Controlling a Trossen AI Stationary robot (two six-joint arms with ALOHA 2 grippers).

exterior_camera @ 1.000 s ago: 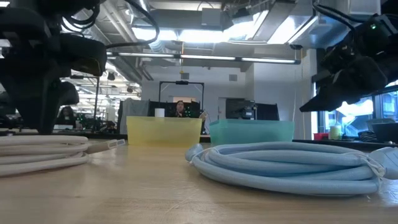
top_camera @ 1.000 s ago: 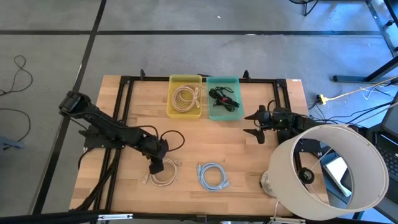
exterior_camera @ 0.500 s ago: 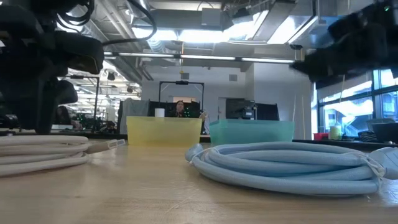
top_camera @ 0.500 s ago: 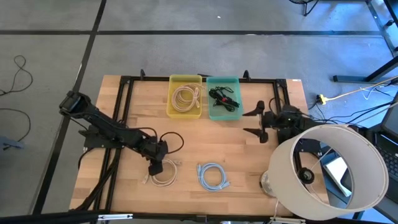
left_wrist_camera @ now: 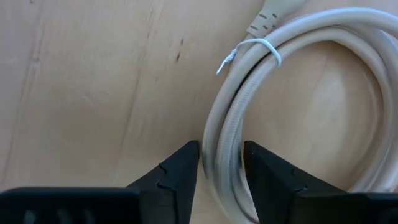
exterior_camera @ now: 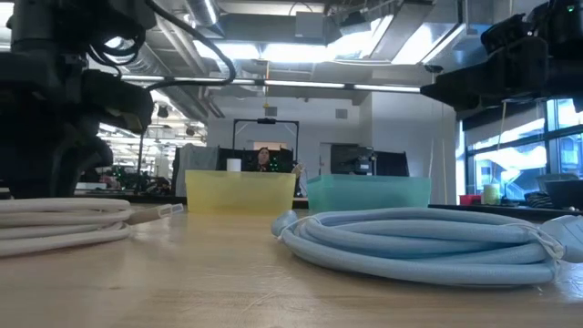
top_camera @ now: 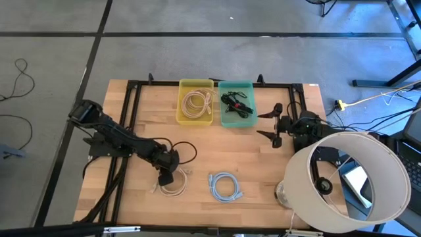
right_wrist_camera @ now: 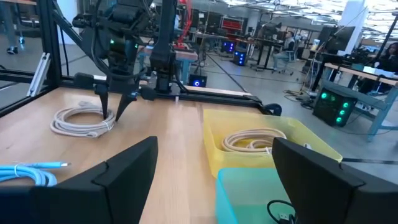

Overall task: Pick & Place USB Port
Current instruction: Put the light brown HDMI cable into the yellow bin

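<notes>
The left gripper sat low over the white cable near the table's front left, its two fingers open around the coil. It should squeeze gently, then lift straight up. The right gripper waited wide open and empty by the teal bin.

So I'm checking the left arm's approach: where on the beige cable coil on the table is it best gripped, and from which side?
Judging by its pose, grip the beige cable coil across one bundled arc of its loop, coming straight down from above. It lies flat on the table, so only a strand's two sides are exposed. The left gripper already straddles that arc, fingers open, near the tie binding the strands.
</notes>
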